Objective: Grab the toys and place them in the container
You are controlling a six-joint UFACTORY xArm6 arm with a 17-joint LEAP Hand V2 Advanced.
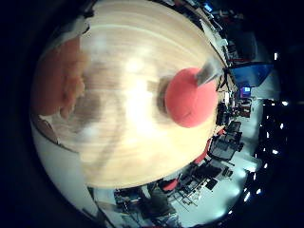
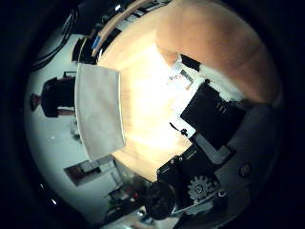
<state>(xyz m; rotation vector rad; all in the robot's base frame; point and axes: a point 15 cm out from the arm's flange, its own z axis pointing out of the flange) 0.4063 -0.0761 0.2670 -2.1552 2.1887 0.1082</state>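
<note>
The robot hand (image 2: 214, 143), white and black with geared parts, has its fingers curled round a soft orange plush toy (image 2: 214, 43), held close against the palm above the pale wooden table (image 1: 128, 142). A round red ball (image 1: 190, 97) lies on the table, and a grey fabric container (image 2: 97, 112) stands at the table's edge.

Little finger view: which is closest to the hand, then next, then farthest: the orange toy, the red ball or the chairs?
1. orange toy, right up by the palm.
2. red ball, out on the table.
3. chairs, on the floor past the table's edge.
</note>
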